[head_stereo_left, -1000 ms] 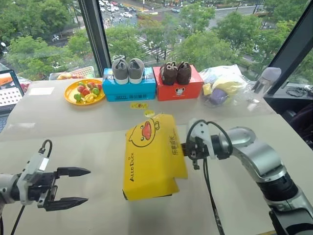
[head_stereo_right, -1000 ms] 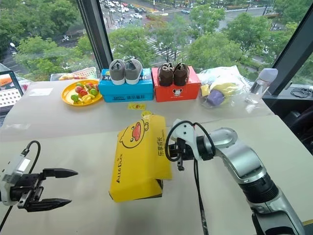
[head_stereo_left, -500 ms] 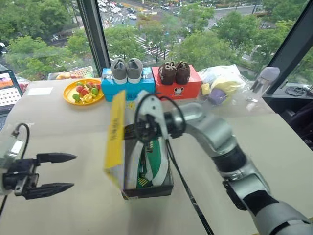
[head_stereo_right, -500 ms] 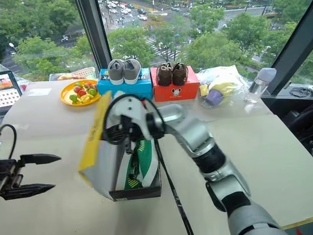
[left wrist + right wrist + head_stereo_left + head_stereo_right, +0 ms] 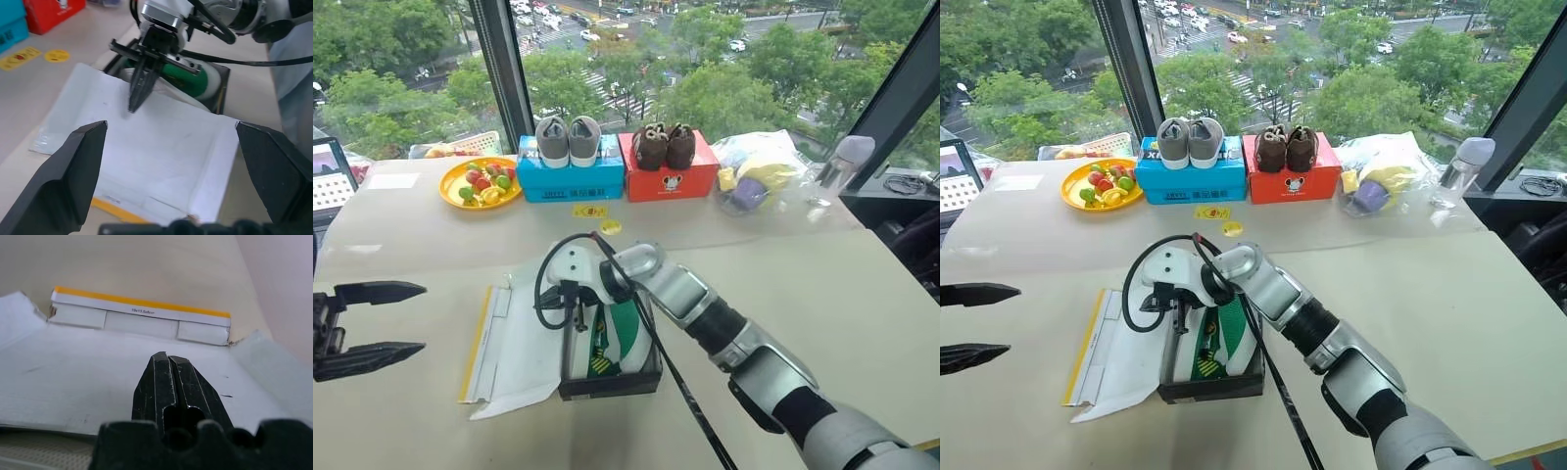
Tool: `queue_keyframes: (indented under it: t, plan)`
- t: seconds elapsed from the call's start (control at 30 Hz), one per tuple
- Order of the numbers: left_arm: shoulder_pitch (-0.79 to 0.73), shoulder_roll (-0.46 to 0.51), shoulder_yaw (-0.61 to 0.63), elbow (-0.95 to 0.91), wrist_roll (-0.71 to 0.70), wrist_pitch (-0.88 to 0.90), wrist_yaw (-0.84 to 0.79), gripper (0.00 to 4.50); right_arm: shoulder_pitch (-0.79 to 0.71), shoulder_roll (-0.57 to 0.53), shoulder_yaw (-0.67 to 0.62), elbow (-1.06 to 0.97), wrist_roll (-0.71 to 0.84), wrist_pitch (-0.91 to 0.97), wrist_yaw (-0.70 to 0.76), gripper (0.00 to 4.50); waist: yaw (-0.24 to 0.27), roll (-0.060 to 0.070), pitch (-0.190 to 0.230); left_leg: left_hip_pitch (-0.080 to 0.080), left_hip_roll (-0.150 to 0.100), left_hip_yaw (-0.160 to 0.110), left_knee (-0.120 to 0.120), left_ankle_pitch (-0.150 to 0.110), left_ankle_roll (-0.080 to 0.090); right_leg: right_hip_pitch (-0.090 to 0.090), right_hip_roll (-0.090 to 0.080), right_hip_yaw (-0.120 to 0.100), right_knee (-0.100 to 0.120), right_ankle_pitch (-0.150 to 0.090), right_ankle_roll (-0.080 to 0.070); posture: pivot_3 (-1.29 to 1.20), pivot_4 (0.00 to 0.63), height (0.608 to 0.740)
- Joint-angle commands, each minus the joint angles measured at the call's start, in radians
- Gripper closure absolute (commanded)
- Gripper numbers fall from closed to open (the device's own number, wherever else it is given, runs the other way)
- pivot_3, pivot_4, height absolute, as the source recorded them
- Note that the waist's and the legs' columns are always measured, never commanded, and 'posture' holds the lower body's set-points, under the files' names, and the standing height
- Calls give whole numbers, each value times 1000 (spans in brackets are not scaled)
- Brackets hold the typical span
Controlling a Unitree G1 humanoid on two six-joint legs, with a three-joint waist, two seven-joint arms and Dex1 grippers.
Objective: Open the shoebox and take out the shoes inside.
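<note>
Shoebox [image 5: 607,362] near the table's [image 5: 862,294] front edge now flung open, lid flat, green shoes [image 5: 617,338] exposed and ready for lifting; right gripper [image 5: 576,315] pinched empty over the lining, left gripper [image 5: 372,323] spread wide, idle.

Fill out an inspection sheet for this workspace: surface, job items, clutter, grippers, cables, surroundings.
Surface: beige table, bare in front of the box.
Job's things: shoebox open, lid folded flat to its left, white lining up; green shoes inside.
Clutter: blue box with grey shoes; red box with brown shoes; fruit plate; plastic bag; bottle; yellow stickers; laptop.
Grippers: left gripper open, holding nothing, left of the lid; right gripper shut, empty, over the lid's lining.
Cables: black cable along the right arm.
Surroundings: window onto trees and a street.
</note>
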Motion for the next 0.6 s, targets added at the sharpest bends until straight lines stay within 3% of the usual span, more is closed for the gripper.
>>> queue_keyframes:
  t: [0.03,0.27,0.37,0.47,0.6]
  plan:
    - [26,-47,-77,-109,-1,-12,-2,0,14,-30,-113,-146,71,116,-3,4445,4,0,0,0,0,0,0,0,0,0,0,0,0,0,0,0,150,731]
    - [-19,-102,-189,-144,25,-44,49,0,26,-167,-364,-539,277,519,-71,4445,5,-2,-1,-3,1,-4,0,0,0,-1,0,-1,0,0,-1,0,150,731]
    - [-54,-101,-216,-129,36,-47,62,0,52,-251,-375,-630,271,646,-131,4445,5,-2,-1,-3,0,-4,0,0,0,-2,0,-2,0,1,-1,0,150,731]
    - [-67,-100,-236,-122,46,-51,61,0,81,-317,-346,-707,271,756,-186,3709,-1,-3,-2,-3,0,-4,-1,-3,4,-2,0,-1,-1,1,-1,0,150,731]
    - [-74,-92,-260,-106,66,-69,48,0,84,-345,-329,-823,320,935,-246,2384,-6,-3,-2,-4,0,-3,-1,-2,4,-4,1,0,0,1,-1,0,150,731]
